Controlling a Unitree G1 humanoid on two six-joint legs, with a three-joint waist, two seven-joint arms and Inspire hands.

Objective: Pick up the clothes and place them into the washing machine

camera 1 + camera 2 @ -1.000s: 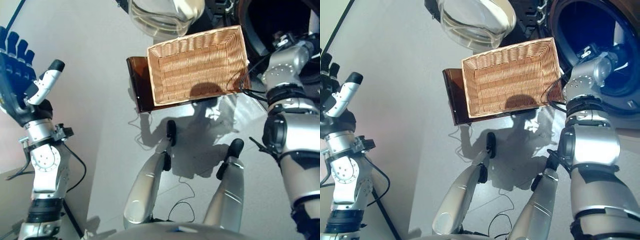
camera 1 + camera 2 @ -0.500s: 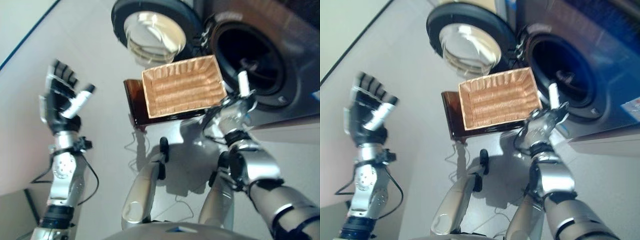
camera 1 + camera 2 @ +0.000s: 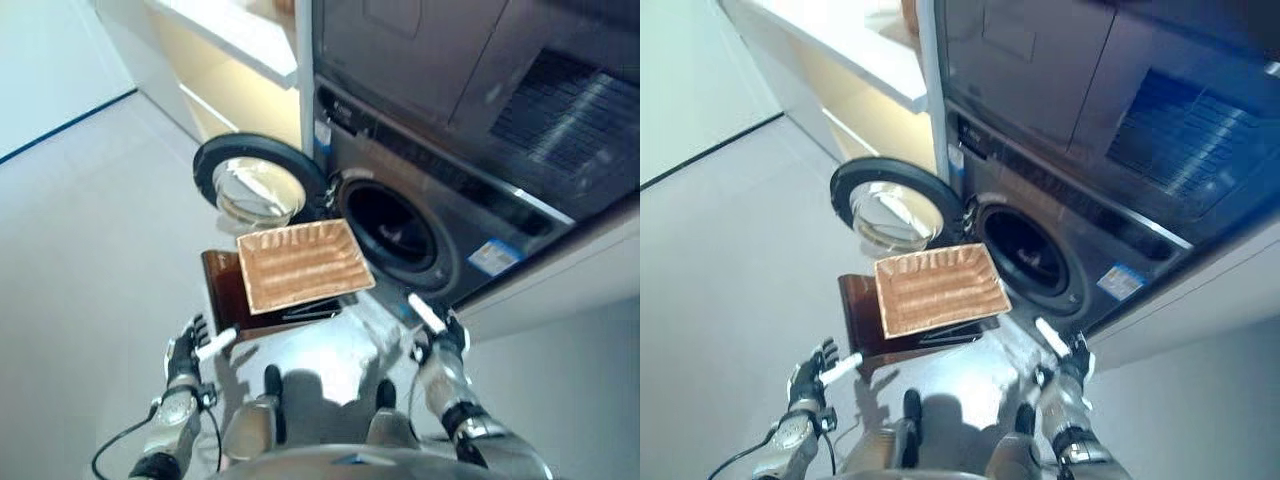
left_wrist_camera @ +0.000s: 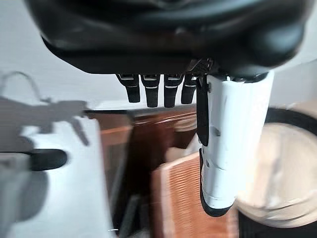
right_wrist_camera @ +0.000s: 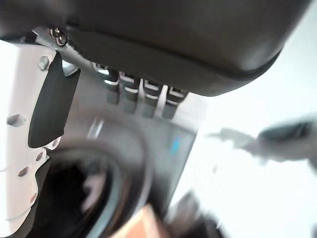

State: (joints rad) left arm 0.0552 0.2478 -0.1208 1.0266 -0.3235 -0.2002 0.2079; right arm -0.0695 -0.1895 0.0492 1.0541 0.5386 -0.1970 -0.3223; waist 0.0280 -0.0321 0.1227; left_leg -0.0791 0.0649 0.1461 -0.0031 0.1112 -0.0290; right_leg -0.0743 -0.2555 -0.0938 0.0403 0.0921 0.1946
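Observation:
The wicker basket (image 3: 300, 268) lies on a brown stool (image 3: 220, 290) in front of the dark washing machine (image 3: 470, 200) and holds no clothes. The drum opening (image 3: 395, 230) is dark, with a faint pale shape inside that I cannot make out. The round glass door (image 3: 255, 185) hangs open to the left. My left hand (image 3: 187, 348) is below and left of the basket, open and empty, its fingers (image 4: 148, 91) straight. My right hand (image 3: 436, 335) is below the drum opening, open and empty, its fingers (image 5: 143, 96) straight too.
A pale cabinet with a white countertop (image 3: 235, 35) stands left of the machine. A second dark appliance (image 3: 500, 70) is stacked above the washer. Light grey floor (image 3: 90, 230) stretches to the left.
The whole view has pulled back and tilted up, so the camera moved. My right hand has come back from the drum's mouth. Both hands stay open and empty.

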